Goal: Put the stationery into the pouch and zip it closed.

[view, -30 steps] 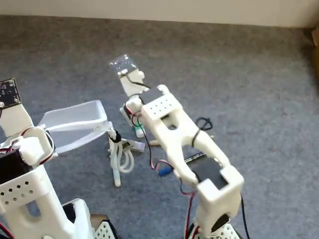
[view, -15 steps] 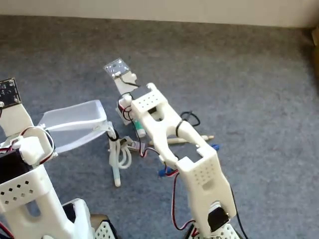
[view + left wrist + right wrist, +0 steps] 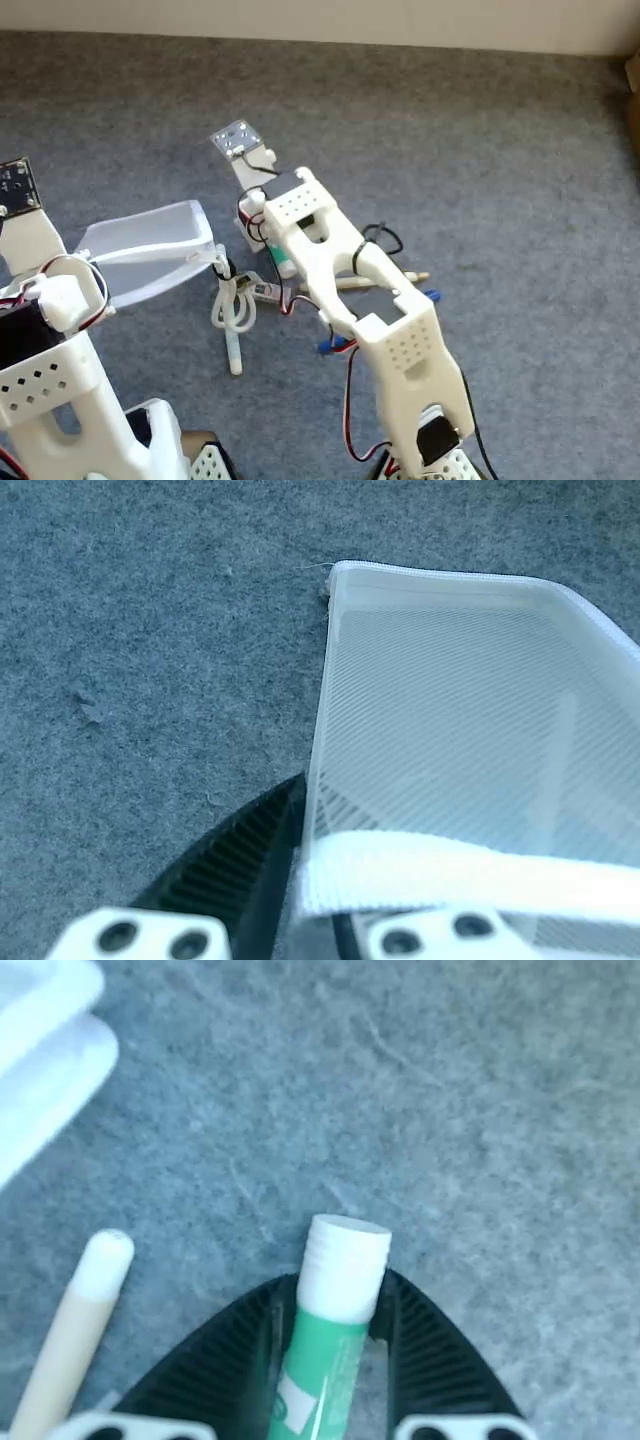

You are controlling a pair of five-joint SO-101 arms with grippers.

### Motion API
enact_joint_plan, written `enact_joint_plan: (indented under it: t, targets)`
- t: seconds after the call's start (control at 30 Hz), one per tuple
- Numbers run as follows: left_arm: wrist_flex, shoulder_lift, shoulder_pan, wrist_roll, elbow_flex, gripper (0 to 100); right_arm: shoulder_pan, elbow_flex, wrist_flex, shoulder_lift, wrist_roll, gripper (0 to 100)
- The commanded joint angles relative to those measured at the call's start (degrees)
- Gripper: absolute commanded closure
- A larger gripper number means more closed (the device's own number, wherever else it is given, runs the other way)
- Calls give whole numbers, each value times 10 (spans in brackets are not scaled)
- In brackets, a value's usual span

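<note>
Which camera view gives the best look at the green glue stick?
The right wrist view: the green glue stick lies close up between the jaws of the right gripper, white cap forward. In the high view a small green part peeks out under the arm. The left wrist view faces the pouch.

Grey carpet (image 3: 520, 160), beige pen (image 3: 415, 277), blue pen (image 3: 333, 345), white pen (image 3: 233, 352)

The right arm (image 3: 350, 265) stretched forward and low. Its wrist tipped down, and its hand (image 3: 335, 1295) was closing both jaws on a glue stick (image 3: 345, 1250). The left arm (image 3: 55, 370) stood bent at the near left, its hand (image 3: 312, 820) clamped on the edge of the pouch (image 3: 450, 700).
</note>
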Motion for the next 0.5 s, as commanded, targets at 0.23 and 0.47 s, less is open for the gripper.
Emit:
enact_joint_plan:
  t: [0.23, 0.47]
  targets:
    - [-22, 2, -5, 7, 0, 993, 18, -29, 44, -11, 2, 971]
    - [-29, 1, -4, 32, -4, 993, 59, -29, 55, -12, -3, 971]
